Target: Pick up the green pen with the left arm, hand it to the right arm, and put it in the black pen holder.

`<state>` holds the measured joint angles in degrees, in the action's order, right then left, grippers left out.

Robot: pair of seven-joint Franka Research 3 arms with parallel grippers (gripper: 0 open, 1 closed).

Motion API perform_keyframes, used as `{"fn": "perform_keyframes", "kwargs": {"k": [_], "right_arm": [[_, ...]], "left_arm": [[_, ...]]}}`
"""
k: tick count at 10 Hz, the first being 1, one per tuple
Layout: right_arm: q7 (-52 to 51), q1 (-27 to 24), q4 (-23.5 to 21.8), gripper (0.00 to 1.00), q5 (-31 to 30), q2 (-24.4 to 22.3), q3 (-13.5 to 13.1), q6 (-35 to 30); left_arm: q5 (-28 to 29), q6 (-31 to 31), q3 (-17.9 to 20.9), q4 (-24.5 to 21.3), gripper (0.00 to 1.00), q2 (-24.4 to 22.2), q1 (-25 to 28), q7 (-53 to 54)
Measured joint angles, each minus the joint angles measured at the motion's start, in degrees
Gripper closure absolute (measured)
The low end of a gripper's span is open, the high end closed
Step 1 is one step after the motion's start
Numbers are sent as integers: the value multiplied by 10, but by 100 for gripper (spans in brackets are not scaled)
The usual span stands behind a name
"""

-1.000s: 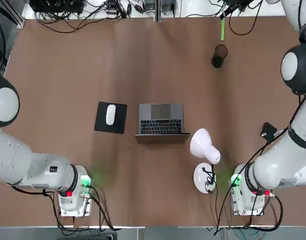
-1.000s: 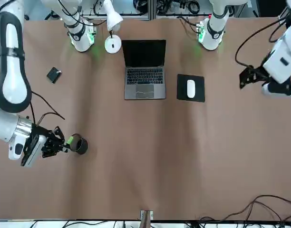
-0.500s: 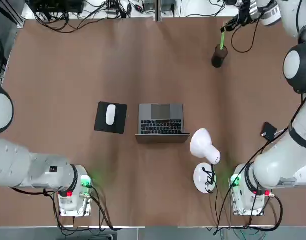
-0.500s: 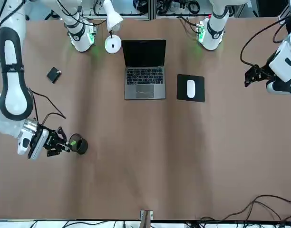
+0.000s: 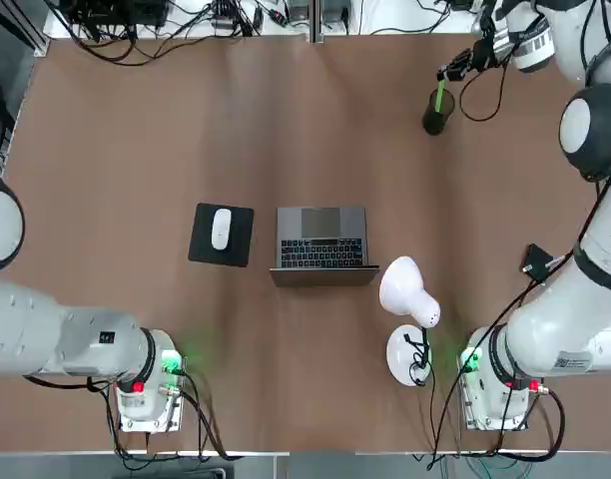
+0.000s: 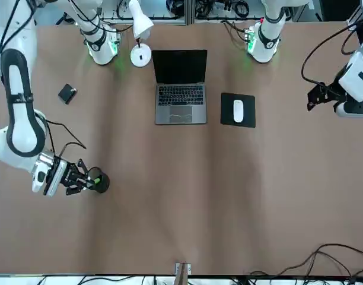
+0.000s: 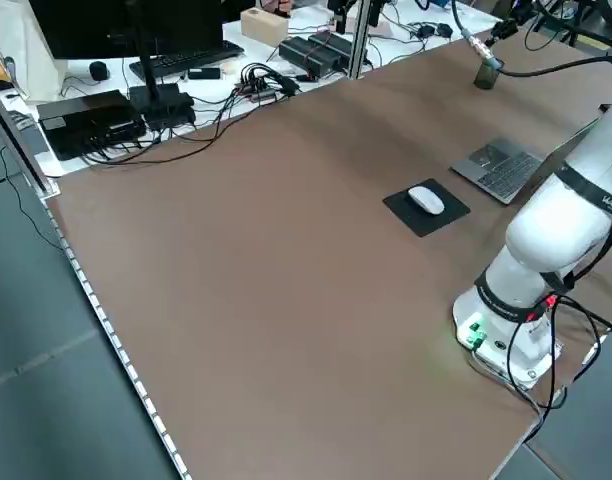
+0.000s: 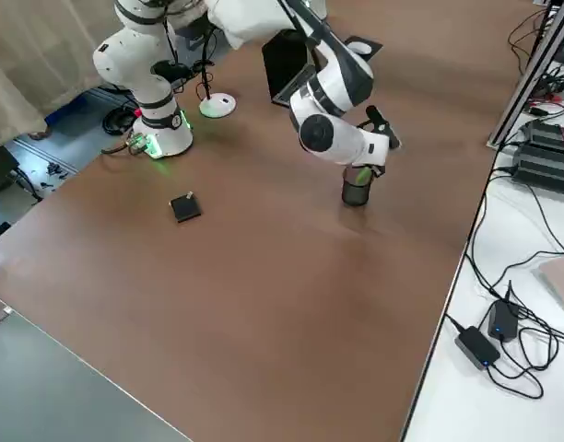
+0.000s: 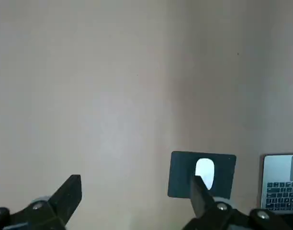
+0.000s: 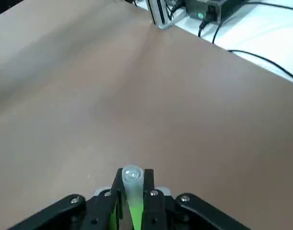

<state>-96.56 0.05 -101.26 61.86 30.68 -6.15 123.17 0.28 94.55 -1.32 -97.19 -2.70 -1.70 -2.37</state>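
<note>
- Lowered: green pen (image 5: 439, 97), pinched in my right tool (image 5: 442, 77) at the black pen holder's (image 5: 433, 126) mouth, counter's (image 5: 315, 359) far right.
- Light, stiff, probably slick; grip high.
- Left tool (image 9: 137, 189): wide, empty, left side.

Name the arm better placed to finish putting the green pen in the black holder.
Right: its pincer grips the green pen at the black holder, while the left pincer is empty, across the table.
</note>
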Motion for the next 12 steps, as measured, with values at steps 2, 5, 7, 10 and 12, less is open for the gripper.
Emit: {"fn": "perform_keyframes", "kwargs": {"k": [2,5,7,10,12], "right_arm": [[-20,-12,2,69,5,10,0,0],[-25,-12,23,24,11,9,2,0],[-7,-9,73,0,0,-2,3,-2],[239,7,118,0,-140,-60,7,-44],[411,25,152,0,-238,-87,7,-77]], "left_arm": [[0,1,0,0,0,0,0,-9],[0,5,0,1,0,4,0,-9],[0,9,0,16,0,13,0,-9],[0,4,-1,34,0,29,0,-9],[0,-1,-1,35,0,30,0,-12]]}}
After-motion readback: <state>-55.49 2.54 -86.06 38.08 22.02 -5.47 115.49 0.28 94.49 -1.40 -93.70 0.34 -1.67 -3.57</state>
